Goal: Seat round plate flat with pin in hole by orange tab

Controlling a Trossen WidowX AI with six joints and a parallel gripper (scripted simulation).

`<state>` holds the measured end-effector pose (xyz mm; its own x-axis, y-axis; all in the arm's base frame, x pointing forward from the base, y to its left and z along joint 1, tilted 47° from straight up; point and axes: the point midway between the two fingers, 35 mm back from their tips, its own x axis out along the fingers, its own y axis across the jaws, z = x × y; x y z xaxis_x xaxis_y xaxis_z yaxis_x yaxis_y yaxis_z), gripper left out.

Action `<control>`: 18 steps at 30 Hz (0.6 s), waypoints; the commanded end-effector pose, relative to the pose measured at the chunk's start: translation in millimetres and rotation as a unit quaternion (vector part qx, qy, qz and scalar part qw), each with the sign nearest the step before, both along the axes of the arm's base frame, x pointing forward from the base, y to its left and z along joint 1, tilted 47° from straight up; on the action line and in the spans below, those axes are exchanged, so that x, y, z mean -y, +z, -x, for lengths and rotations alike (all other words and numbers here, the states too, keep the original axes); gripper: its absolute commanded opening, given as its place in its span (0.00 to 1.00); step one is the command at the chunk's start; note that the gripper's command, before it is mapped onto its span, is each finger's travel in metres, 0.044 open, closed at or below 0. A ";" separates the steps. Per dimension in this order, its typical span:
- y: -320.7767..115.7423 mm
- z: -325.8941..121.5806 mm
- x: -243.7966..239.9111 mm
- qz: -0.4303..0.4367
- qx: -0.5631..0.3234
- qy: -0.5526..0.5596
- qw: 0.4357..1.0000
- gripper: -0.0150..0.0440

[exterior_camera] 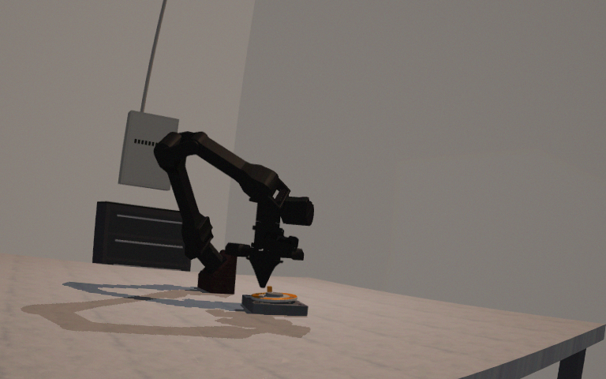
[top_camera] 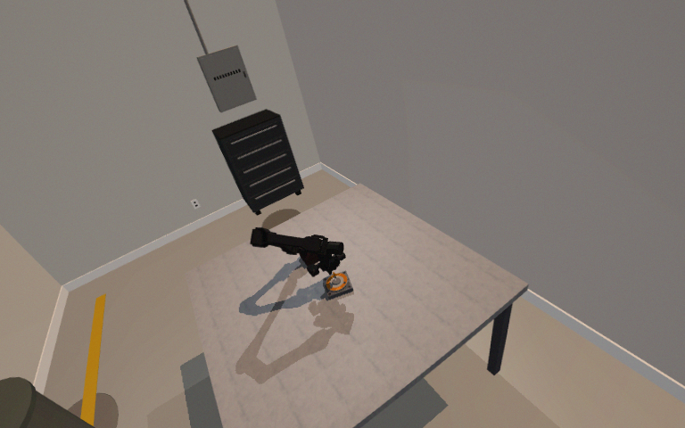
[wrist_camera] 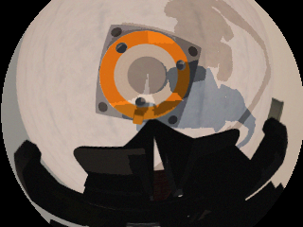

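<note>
Gripper: gripper [exterior_camera: 264, 283] is pointing straight down with its fingers pressed together, gripping nothing — its tip is hanging just above the orange tab [exterior_camera: 269, 289].
Table: pale mottled table [top_camera: 404, 262] is carrying the arm and the dark square base [exterior_camera: 299, 309].
Room: grey walls are enclosing a black drawer cabinet [top_camera: 259, 159] and a wall panel [top_camera: 226, 77].
Plate: round plate [wrist_camera: 110, 72] — orange-ringed — is sitting on the base, around the grey post [wrist_camera: 147, 75].

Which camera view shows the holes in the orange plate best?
The wrist view: it looks straight down on the orange plate, so its dark holes show. The exterior view shows the plate edge-on; the top view shows a tiny ring.
</note>
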<state>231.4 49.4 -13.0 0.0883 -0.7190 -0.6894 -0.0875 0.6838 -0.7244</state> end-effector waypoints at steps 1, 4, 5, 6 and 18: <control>-3.0 -0.3 1.3 0.002 0.000 0.003 1.000 0.25; -6.0 -0.2 -1.5 0.002 0.000 0.003 1.000 0.25; -7.0 -0.2 -2.5 0.002 0.000 0.003 1.000 0.25; -8.0 -0.3 -3.5 0.002 0.000 0.003 1.000 0.25; -19.4 -2.8 -12.7 0.001 0.000 0.003 1.000 0.25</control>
<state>231.7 56.5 -28.8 0.0875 -0.7275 -0.6805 -0.0986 0.6734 -0.7326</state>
